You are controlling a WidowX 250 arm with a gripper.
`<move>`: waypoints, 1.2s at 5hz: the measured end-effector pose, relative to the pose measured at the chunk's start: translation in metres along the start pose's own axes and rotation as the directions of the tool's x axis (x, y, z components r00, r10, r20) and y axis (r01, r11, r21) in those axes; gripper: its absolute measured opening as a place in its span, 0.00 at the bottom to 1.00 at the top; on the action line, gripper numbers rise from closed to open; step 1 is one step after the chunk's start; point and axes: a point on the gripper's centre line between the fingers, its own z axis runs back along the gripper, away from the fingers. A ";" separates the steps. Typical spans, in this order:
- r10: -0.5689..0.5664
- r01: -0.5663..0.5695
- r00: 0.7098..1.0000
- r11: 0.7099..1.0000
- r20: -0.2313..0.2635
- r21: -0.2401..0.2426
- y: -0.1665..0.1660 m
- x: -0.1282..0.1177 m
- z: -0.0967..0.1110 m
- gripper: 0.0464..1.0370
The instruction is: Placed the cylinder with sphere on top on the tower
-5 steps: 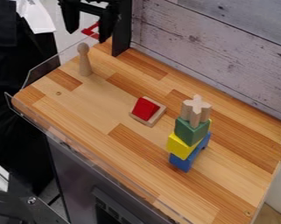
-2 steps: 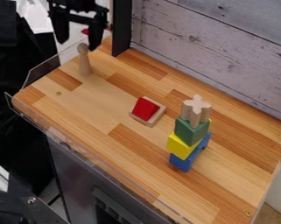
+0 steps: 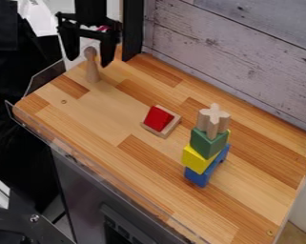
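gripper (image 3: pixel 88 60) down from upper left since the 2 earlier frames, a bit nearer the view's left edge than in the 1st, fingertips now lower, framing wooden peg's (image 3: pixel 92 71) head in view

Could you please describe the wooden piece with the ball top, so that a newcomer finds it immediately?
On the striped wooden counter, go to the far left part, near the dark upright post. There stands a slim, plain wooden peg with a round ball on top. Unlike the painted blocks, it is unpainted, and it stands apart from the tower.
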 end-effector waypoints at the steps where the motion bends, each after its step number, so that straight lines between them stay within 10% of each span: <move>1: 0.015 -0.015 1.000 1.000 -0.025 -0.001 0.001 0.000 -0.011 0.64; 2: 0.018 -0.018 1.000 1.000 -0.023 0.009 0.002 0.003 -0.010 0.35; 6: -0.360 0.353 0.932 0.928 0.047 0.117 -0.131 -0.100 0.099 0.30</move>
